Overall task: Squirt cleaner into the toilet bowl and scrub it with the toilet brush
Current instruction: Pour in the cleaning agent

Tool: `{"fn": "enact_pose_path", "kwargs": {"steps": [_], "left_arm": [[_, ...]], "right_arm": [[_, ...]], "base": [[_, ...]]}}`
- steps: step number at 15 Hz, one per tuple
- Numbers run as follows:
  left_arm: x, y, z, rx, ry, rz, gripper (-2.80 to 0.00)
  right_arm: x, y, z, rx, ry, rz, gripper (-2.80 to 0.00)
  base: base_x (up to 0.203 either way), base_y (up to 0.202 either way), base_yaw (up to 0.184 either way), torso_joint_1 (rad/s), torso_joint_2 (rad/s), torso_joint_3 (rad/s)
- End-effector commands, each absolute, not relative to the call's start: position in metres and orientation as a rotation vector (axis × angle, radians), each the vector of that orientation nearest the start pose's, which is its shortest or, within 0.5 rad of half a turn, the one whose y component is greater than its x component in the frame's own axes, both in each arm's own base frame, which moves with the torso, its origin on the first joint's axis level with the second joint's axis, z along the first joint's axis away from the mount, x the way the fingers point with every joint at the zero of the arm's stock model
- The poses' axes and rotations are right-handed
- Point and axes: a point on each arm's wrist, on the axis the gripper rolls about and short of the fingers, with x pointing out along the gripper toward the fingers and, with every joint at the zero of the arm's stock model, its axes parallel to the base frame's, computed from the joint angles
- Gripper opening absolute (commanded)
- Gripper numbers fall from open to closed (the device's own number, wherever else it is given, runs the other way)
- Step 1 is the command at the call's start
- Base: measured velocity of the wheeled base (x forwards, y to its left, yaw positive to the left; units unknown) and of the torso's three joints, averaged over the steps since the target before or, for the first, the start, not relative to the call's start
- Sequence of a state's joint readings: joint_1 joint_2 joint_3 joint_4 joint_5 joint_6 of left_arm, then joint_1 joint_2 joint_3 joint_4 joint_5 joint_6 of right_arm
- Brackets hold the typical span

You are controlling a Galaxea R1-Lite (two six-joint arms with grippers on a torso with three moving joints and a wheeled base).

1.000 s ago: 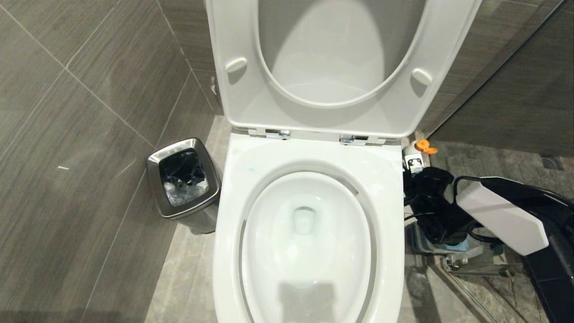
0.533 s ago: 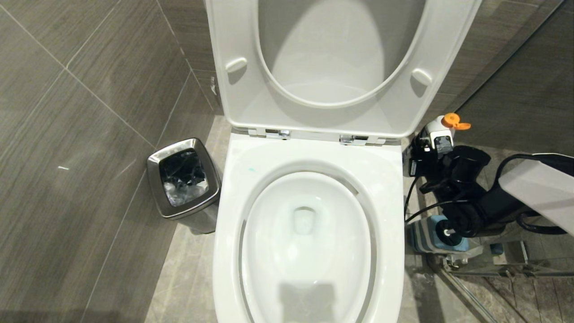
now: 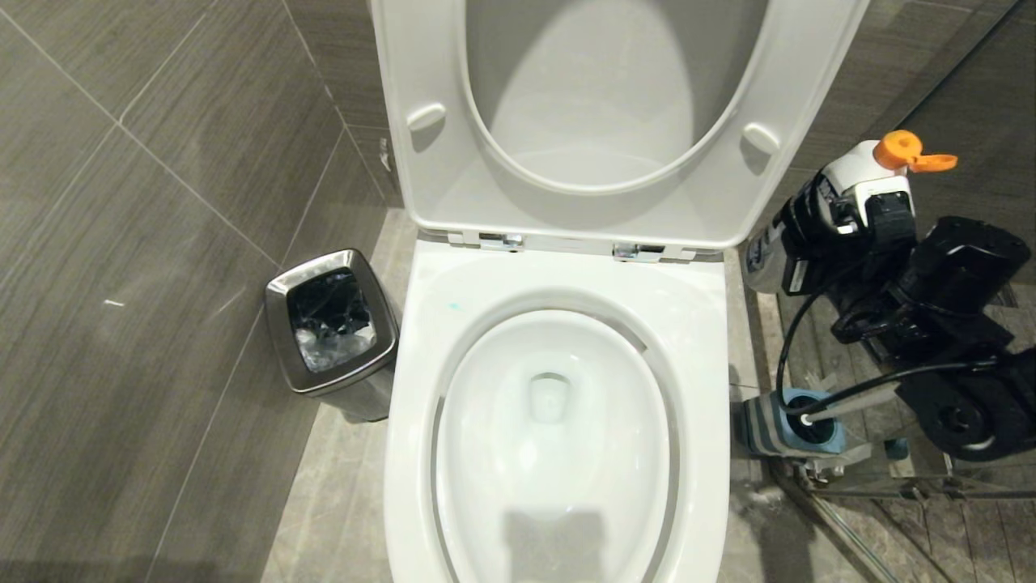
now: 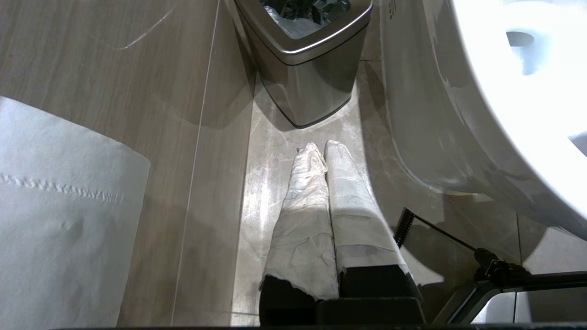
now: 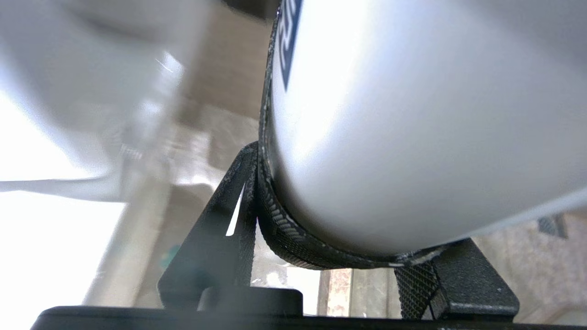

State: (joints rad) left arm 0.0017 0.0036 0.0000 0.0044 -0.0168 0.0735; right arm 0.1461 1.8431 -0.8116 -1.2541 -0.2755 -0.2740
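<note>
Holding a white bottle (image 3: 817,223) with an orange flip cap (image 3: 905,151), my right gripper (image 3: 842,235) is hanging to the right of the toilet, level with the hinge end of the raised seat (image 3: 615,121); its jaws are standing partway apart and pressing on the bottle's body, which the right wrist view shows as a pale rounded wall (image 5: 412,128) seated between the black ribbed pads (image 5: 284,229). I am seeing the bottle tilted, cap up and away from the bowl, with no liquid showing at its spout. I am finding the toilet bowl (image 3: 558,437) in the middle of the head view, open and white, with a faint turquoise speck on the back-left part of its rim. I am spotting the toilet brush (image 3: 842,402) on the floor to the right of the bowl, its slim handle leaning out of the blue-grey holder (image 3: 769,425), below the right arm. My left gripper (image 4: 326,151) is parked low at the left of the toilet, its wrapped jaws pressed together over the floor tiles (image 4: 270,151), pointing toward the steel bin (image 4: 307,68) by the wall.
</note>
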Motion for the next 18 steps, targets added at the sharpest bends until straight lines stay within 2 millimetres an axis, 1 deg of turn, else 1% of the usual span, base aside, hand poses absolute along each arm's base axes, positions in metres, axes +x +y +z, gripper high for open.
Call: {"fn": "enact_pose_path", "kwargs": {"steps": [1, 4, 6, 8, 9, 12, 15, 18], "left_arm": [[-0.023, 0.0, 0.075, 0.074, 0.007, -0.014, -2.8], [-0.023, 0.0, 0.075, 0.074, 0.007, -0.014, -2.8], [-0.023, 0.0, 0.075, 0.074, 0.007, -0.014, -2.8], [-0.023, 0.0, 0.075, 0.074, 0.007, -0.014, -2.8], [-0.023, 0.0, 0.075, 0.074, 0.007, -0.016, -2.8], [-0.023, 0.0, 0.075, 0.074, 0.007, -0.015, -2.8], [-0.023, 0.0, 0.075, 0.074, 0.007, -0.014, -2.8], [-0.023, 0.0, 0.075, 0.074, 0.007, -0.014, -2.8]], "right_arm": [[0.273, 0.044, 0.23, -0.223, -0.258, -0.151, -2.8], [0.228, 0.039, 0.249, -0.235, -0.263, -0.152, -2.8], [0.198, 0.034, 0.261, -0.248, -0.231, -0.147, -2.8], [0.175, 0.029, 0.264, -0.268, -0.167, -0.138, -2.8], [0.168, 0.028, 0.263, -0.282, -0.124, -0.132, -2.8], [0.157, 0.026, 0.26, -0.376, -0.083, -0.121, -2.8], [0.156, 0.029, 0.26, -0.437, -0.063, -0.097, -2.8], [0.154, 0.041, 0.259, -0.553, -0.073, -0.017, -2.8]], "base": [[0.0, 0.0, 0.0, 0.0, 0.0, 0.0], [0.0, 0.0, 0.0, 0.0, 0.0, 0.0], [0.0, 0.0, 0.0, 0.0, 0.0, 0.0], [0.0, 0.0, 0.0, 0.0, 0.0, 0.0], [0.0, 0.0, 0.0, 0.0, 0.0, 0.0], [0.0, 0.0, 0.0, 0.0, 0.0, 0.0], [0.0, 0.0, 0.0, 0.0, 0.0, 0.0], [0.0, 0.0, 0.0, 0.0, 0.0, 0.0]]}}
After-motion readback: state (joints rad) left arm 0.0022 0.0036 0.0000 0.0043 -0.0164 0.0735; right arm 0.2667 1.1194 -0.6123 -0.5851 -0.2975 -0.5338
